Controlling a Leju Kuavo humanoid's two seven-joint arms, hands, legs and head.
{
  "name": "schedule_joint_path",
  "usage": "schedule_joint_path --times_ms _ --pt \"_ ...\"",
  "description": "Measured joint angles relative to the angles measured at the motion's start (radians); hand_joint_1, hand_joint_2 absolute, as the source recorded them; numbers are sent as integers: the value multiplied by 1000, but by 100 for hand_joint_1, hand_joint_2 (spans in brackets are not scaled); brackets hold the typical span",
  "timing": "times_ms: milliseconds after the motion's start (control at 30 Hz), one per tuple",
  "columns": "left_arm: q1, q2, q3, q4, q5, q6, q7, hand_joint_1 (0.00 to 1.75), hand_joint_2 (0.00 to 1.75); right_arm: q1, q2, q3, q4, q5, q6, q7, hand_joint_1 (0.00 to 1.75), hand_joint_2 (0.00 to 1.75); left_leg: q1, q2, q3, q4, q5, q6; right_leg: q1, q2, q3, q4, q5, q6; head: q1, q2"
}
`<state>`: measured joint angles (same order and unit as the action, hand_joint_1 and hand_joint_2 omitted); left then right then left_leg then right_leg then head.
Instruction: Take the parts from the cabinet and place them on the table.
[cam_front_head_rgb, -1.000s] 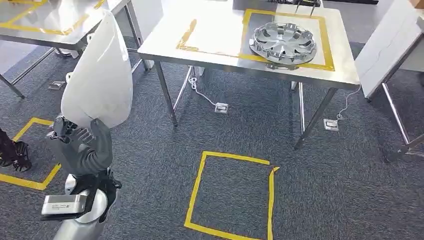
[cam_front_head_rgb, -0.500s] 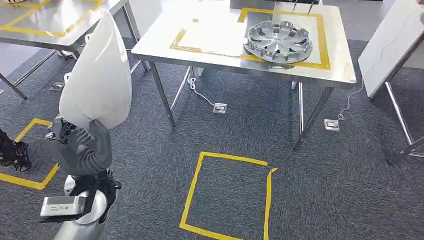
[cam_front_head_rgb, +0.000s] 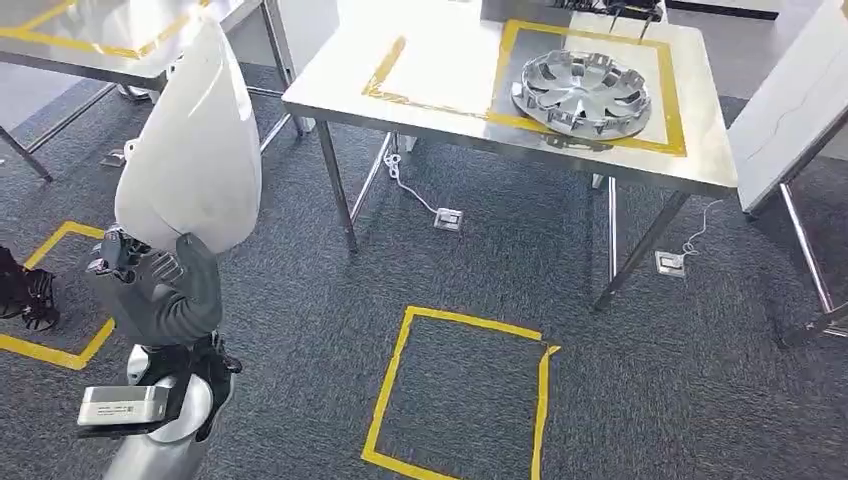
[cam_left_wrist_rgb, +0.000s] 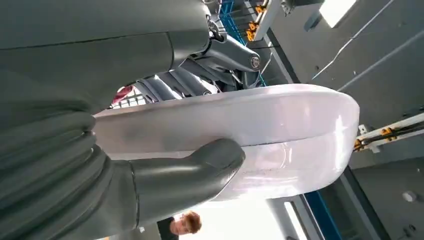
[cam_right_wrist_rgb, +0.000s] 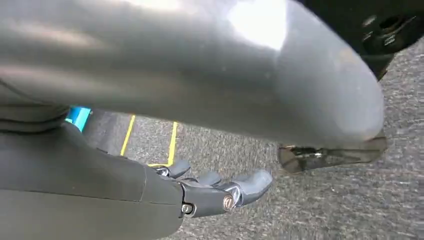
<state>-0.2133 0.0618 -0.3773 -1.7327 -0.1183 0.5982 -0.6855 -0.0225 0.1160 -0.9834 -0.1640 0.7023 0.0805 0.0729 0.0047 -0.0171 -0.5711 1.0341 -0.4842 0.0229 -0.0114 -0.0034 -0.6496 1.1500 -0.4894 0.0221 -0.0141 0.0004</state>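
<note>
One hubcap (cam_front_head_rgb: 583, 93) already sits on the counter (cam_front_head_rgb: 450, 120); my left hand (cam_front_head_rgb: 150, 275) grasps a white panel (cam_front_head_rgb: 190, 150), undelivered; right hand (cam_right_wrist_rgb: 220, 192) hangs loosely curled, holding nothing.

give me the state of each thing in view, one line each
white part: held upright in the left robot hand, off the floor, not yet on the table
left robot hand: grips the white part at its lower end
right robot hand: holds nothing, fingers loosely curled above the carpet
silver wheel cover: lying flat on the steel table, inside the yellow tape frame
steel table: standing, carries the wheel cover
yellow tape square: stuck flat on the carpet
</note>
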Motion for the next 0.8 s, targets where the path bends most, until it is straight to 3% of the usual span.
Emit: schedule_joint_path --times_ms 33,67,167,233,267,333,367,400,433,467,533,567,700,733,767,800 --pt "0 0 0 0 0 0 0 175 175 0 -1 -1 0 0 0 0 0 0 0 0 6 1 -6 -4 1 3 42 -96 40 -7 0 0" --pt "0 0 0 0 0 0 0 175 175 -1 -1 -1 0 0 0 0 0 0 -8 -2 5 5 -11 -12 7 4 52 -115 22 -8 0 0" --pt "-1 0 0 1 2 0 0 175 175 -1 -1 -2 0 0 2 0 0 0 -3 -3 9 -5 -12 -25 7 4 50 -115 20 -18 0 0" --pt "-2 2 0 0 10 0 -1 175 175 0 0 -2 0 0 3 -1 0 0 -5 0 11 4 -21 -36 -5 0 66 -132 26 -31 -1 0" --pt "-4 2 0 0 13 0 -2 175 175 1 0 -2 0 0 3 -3 0 0 -7 3 -7 48 -47 -40 -6 -1 72 -134 23 -36 -6 0" --pt "-3 3 -2 2 15 0 -4 175 175 0 -1 -2 0 0 3 -5 0 0 1 7 -96 212 -121 -50 -7 -2 77 -134 18 -42 -10 0" --pt "-1 3 -2 4 16 0 -4 175 175 0 -1 -2 0 0 3 -5 0 0 3 8 -138 284 -141 -53 -7 -2 78 -133 15 -41 -10 0" --pt "1 5 -2 6 17 0 -4 175 175 0 -1 -2 0 0 3 -5 0 0 6 8 -162 317 -136 -56 -7 -2 82 -133 12 -40 -10 0" --pt "1 6 -2 8 19 0 -7 175 175 1 -1 -2 0 0 3 -5 0 0 8 10 -160 298 -107 -57 -8 -2 87 -133 8 -37 -10 0" --pt "1 7 -3 8 23 0 -8 175 175 2 -1 -2 0 0 4 -5 0 0 11 12 -134 233 -58 -58 -10 -2 94 -133 3 -33 -10 0" --pt "1 7 -3 8 25 0 -10 175 175 2 -1 -2 0 0 4 -6 0 0 16 19 -46 41 43 -62 -16 -2 111 -131 -10 -20 -10 0" --pt "1 7 -3 8 25 0 -10 175 175 2 -1 -2 0 0 4 -6 0 0 16 22 -39 17 42 -63 -13 -1 110 -131 -12 -17 -10 0" --pt "0 7 -3 9 25 0 -10 175 175 2 -2 -2 0 0 4 -7 0 0 15 23 -33 15 31 -64 -14 -1 112 -131 -13 -15 -11 0" --pt "0 7 -5 10 26 0 -10 175 175 -1 -3 -3 0 0 4 -8 0 0 9 19 -29 4 21 -40 -6 0 108 -129 -18 -1 -9 0" --pt "0 10 -5 10 26 0 -11 175 175 -1 -3 -3 0 -1 4 -8 0 0 5 14 -31 7 18 -23 -10 -4 115 -137 -19 12 -10 0" --pt "-2 8 -5 10 26 0 -13 175 175 -1 -3 -3 0 -1 4 -8 0 0 11 13 -19 1 15 -7 -12 -2 104 -94 -46 20 -7 0"
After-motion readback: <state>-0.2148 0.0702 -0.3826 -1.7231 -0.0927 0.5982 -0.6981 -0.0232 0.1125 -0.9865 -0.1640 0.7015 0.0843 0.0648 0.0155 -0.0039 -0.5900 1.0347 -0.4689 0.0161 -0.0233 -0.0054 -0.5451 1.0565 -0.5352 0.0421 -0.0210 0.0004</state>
